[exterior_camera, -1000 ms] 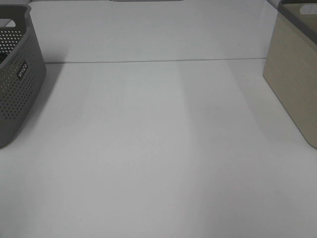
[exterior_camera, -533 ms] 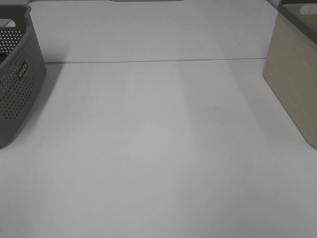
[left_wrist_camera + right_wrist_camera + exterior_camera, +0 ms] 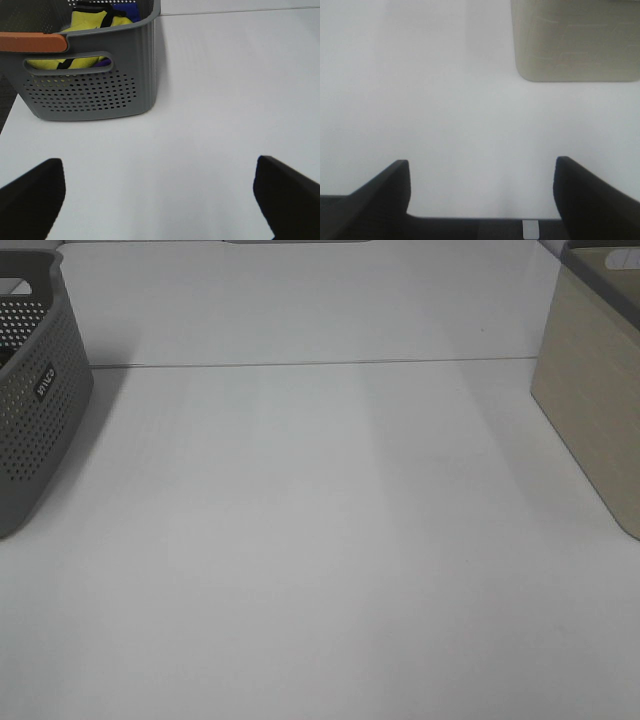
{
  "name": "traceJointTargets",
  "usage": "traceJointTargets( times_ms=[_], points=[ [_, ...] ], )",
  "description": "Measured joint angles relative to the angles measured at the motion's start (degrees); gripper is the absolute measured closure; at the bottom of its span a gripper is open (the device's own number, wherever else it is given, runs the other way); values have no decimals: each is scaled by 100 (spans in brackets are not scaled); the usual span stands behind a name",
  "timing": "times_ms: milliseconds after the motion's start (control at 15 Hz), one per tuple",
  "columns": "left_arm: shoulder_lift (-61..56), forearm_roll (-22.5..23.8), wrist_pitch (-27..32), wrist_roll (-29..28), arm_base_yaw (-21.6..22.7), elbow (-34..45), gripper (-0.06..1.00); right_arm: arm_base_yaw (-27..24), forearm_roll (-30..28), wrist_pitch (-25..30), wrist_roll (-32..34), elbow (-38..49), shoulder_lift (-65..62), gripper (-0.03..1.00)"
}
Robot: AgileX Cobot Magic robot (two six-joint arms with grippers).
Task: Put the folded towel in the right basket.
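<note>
The right basket (image 3: 592, 390) is beige with a grey rim and stands at the table's right edge; it also shows in the right wrist view (image 3: 575, 45). Yellow and blue fabric (image 3: 92, 22) lies inside the grey perforated basket (image 3: 90, 95); whether it is the folded towel I cannot tell. My left gripper (image 3: 159, 170) is open and empty over bare table, short of the grey basket. My right gripper (image 3: 481, 167) is open and empty, short of the beige basket. Neither gripper shows in the exterior high view.
The grey basket (image 3: 40, 390) stands at the table's left edge. An orange strip (image 3: 30, 42) lies along its rim. A seam (image 3: 310, 363) crosses the white table between the baskets.
</note>
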Motion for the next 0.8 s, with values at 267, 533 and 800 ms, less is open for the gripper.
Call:
traceJointTargets(
  times_ms=[267,533,800],
  points=[
    [0,0,0,0,0,0,-3,0,-6,-57,0,0,-705,22],
    [0,0,0,0,0,0,-3,0,-57,-63,0,17,-934,22],
    [0,0,0,0,0,0,-3,0,-74,-63,0,17,-928,22]
  ],
)
